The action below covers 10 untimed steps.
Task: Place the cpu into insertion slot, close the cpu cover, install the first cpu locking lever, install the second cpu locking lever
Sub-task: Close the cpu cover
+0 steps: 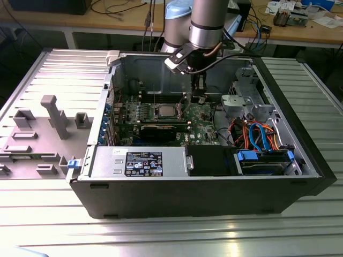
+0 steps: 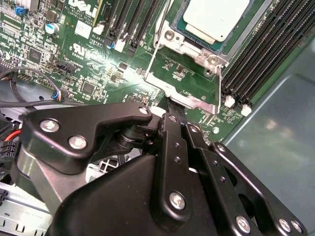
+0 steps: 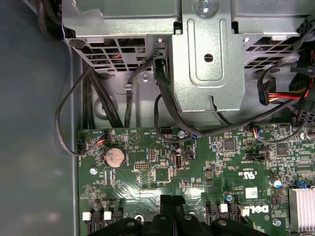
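While upright, hand (image 1: 198,99) just beside cpu (image 1: 166,111).

a coin battery (image 3: 114,157) sits on the green motherboard (image 3: 129,192), black cables (image 3: 57,118) looping beside a silver metal cage (image 3: 206,59)

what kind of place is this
Most likely a robotics lab or test workshop: a robot arm reaches into an open desktop computer case lying on a ribbed metal table, and a wooden workbench strewn with cables stands behind it.
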Available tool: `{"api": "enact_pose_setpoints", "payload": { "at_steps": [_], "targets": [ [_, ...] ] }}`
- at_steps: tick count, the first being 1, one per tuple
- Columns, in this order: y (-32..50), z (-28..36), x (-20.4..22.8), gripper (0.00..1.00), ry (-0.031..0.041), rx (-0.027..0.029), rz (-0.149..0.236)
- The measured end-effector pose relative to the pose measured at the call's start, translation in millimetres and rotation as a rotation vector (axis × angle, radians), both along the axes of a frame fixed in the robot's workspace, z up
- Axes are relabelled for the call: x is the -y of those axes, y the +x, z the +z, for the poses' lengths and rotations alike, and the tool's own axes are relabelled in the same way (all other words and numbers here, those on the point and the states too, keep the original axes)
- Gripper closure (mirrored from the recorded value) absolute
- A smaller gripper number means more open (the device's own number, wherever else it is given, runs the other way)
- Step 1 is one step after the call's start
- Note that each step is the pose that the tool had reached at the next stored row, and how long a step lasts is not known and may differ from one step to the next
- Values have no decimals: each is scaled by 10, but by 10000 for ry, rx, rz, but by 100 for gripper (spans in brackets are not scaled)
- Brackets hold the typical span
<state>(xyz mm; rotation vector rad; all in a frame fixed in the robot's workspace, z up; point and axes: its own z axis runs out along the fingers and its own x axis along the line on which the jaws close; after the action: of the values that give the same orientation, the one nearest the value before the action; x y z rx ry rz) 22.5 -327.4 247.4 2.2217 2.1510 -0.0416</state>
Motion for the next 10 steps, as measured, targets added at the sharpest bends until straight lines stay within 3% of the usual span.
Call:
{"api": "enact_pose_setpoints", "payload": {
  "at_steps": [10],
  "targets": [
    [-46, 0, 0, 89, 0, 0, 0]
  ]
}}
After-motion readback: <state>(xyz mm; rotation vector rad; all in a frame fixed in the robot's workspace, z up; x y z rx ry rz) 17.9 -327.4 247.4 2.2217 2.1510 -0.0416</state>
